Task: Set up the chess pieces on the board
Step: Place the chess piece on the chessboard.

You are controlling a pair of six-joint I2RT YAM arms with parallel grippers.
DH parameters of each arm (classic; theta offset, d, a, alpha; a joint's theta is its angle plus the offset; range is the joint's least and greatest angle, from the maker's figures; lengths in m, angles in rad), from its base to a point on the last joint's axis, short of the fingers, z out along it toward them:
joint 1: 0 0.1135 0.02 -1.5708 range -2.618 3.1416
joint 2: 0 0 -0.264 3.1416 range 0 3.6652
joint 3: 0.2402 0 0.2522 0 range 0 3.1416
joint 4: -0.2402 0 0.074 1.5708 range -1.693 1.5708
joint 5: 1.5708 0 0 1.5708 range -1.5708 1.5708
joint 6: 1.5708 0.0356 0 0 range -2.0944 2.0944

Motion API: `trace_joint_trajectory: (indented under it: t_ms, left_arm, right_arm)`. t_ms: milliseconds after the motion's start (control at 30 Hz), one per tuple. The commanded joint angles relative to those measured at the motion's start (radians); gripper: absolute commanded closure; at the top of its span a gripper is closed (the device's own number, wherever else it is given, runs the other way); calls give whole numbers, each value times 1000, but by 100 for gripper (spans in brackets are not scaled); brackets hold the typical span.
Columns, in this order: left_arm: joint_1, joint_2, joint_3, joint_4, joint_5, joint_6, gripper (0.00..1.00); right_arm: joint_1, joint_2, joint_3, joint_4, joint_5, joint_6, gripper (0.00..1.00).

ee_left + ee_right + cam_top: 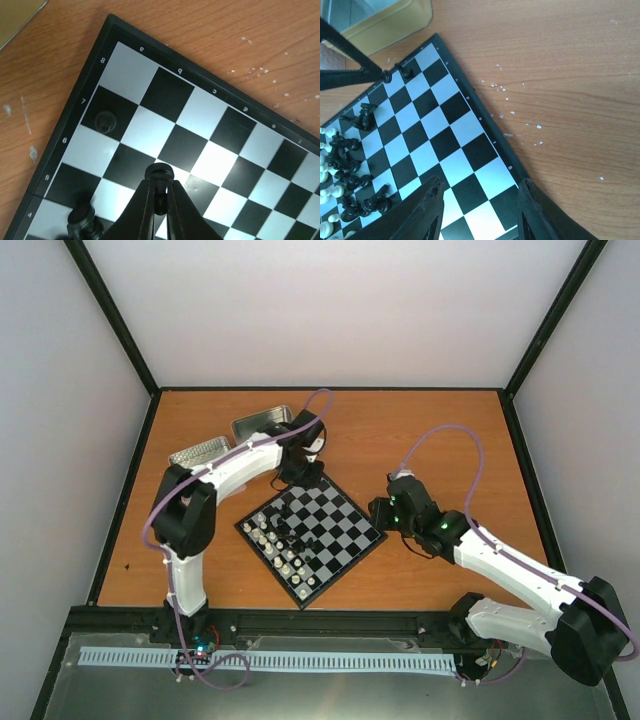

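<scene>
The board (347, 526) lies diamond-wise at the table's middle. My left gripper (159, 186) is shut on a small black piece (159, 174) and holds it over the board's far corner (300, 478); it also shows in the right wrist view (385, 76). One black piece (106, 120) stands on a dark square near that corner. Several black pieces (350, 165) lie jumbled on the board's left half, with white pieces (275, 545) along the near-left edge. My right gripper (480, 200) is open and empty over the board's right corner (383, 512).
Two silver tins (262, 424) (200, 452) stand at the back left, one also in the right wrist view (385, 20). Bare wooden table (450, 440) lies right of the board, with small white specks (520, 115).
</scene>
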Motion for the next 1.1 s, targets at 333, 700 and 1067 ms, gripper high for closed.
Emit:
trace_joint_trajectory:
  t_ms: [333, 700, 1067]
  left_arm:
    - [-19, 155, 144, -105, -7, 2, 97]
    - [-19, 189, 166, -103, -21, 6, 96]
    - [-19, 221, 203, -106, -48, 9, 88]
  right_arm:
    - [-1, -6, -58, 52, -14, -13, 59]
    - [-2, 2, -71, 71, -31, 1, 59]
    - [-2, 2, -73, 69, -36, 4, 58]
